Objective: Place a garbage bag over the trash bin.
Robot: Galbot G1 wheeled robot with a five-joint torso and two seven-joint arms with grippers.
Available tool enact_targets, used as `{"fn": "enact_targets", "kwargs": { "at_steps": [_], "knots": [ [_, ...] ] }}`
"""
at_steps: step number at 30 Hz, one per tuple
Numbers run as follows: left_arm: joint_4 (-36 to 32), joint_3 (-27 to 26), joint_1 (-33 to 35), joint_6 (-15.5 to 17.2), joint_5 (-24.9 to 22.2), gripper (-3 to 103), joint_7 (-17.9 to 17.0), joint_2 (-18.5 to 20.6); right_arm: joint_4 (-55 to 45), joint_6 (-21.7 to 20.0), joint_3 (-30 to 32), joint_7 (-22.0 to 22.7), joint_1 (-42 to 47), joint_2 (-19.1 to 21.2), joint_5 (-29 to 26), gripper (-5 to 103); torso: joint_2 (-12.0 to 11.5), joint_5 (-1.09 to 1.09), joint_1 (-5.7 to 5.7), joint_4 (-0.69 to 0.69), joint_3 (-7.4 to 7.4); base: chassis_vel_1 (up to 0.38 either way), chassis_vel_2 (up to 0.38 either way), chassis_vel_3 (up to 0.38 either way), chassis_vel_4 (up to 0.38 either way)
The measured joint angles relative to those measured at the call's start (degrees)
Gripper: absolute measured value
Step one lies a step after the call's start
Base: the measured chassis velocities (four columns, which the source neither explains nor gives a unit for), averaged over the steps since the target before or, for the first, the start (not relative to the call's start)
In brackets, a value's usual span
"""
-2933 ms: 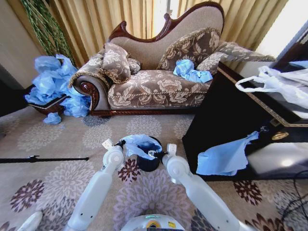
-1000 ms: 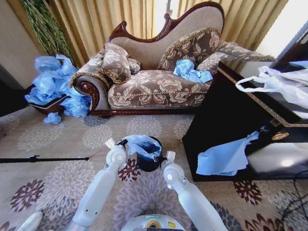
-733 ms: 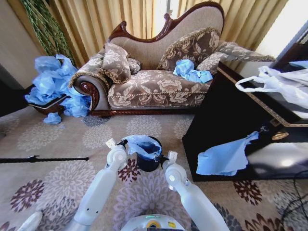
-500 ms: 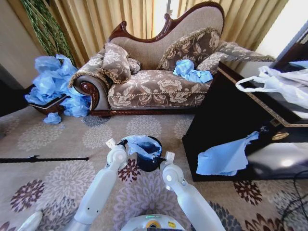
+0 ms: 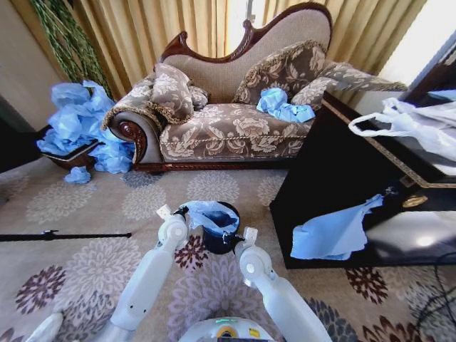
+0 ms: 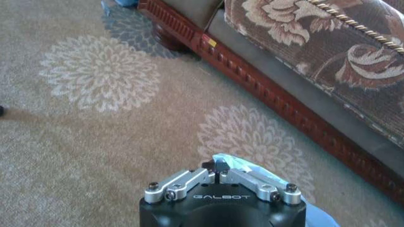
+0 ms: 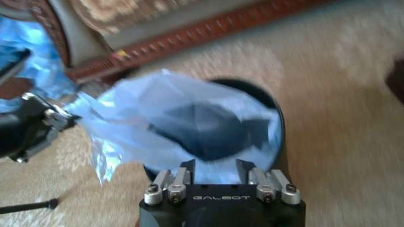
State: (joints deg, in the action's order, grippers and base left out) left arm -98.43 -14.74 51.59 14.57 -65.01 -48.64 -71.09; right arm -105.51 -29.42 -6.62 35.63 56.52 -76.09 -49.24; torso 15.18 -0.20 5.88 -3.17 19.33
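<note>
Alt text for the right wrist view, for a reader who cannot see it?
The garbage bag lies crumpled in the mouth of the trash bin on patterned carpet. The open right gripper is at the bin's near rim; the left gripper pinches the bag's edge.

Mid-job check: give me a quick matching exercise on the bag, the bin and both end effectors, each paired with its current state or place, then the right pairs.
Things:
1. garbage bag
2. trash bin
3. left end effector
4. right end effector

States or places:
A. shut on a corner of blue film, at the bin's left side
B. open, at the bin's near rim
C. black, standing upright on the flowered carpet
D. translucent blue, draped across the bin's mouth and sagging into it, not yet over the whole rim

Pairs: 1-D, 2-C, 3-A, 4-B
</note>
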Motion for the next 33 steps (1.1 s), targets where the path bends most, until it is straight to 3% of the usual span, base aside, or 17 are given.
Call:
{"fn": "enact_targets", "kwargs": {
  "at_steps": [1,8,10,15,20,24,33],
  "knots": [
    [0.0,0.0,0.0,0.0,0.0,0,0.0,0.0,0.0,0.0,0.0,0.0,0.0,0.0,0.0,43,0.0,0.00,0.00,0.00,0.00,0.000,0.000,0.000,0.000],
    [0.6,0.0,-0.3,0.0,-0.1,0,0.2,-0.4,3.4,-2.2,-7.0,-4.0,-8.7,4.7,0.5,76,0.0,0.01,0.00,0.03,0.00,0.000,0.000,0.000,0.000],
    [0.6,0.0,-0.3,0.0,-0.1,0,0.2,-0.4,3.7,-2.6,-7.9,-4.0,-9.6,5.2,0.2,76,0.0,0.00,0.00,0.02,0.00,0.000,0.000,0.000,0.000],
    [0.0,-0.1,-0.4,0.0,-0.4,0,0.1,-0.4,4.8,-6.3,-14.0,-1.3,-16.1,8.8,-6.4,95,0.0,-0.01,0.00,0.00,0.00,0.000,0.000,0.000,0.000],
    [-0.1,-0.5,-0.2,-0.1,-0.4,0,0.1,-0.4,5.6,-8.0,-17.1,2.6,-19.6,9.7,-12.9,98,0.0,0.00,0.00,0.01,0.00,0.000,0.000,0.000,0.000],
    [-0.2,-0.7,0.1,-0.1,-0.4,0,0.3,-0.4,6.8,-8.6,-18.5,4.6,-21.2,9.6,-15.6,88,0.0,0.00,0.00,0.00,0.01,0.000,0.000,0.000,0.000],
    [-0.1,-0.8,0.1,-0.6,-0.5,0,0.9,-0.6,10.0,-9.0,-20.9,4.4,-23.0,8.9,-15.0,76,0.0,0.00,0.00,0.01,0.00,0.000,0.000,0.000,0.000]
  ]
}}
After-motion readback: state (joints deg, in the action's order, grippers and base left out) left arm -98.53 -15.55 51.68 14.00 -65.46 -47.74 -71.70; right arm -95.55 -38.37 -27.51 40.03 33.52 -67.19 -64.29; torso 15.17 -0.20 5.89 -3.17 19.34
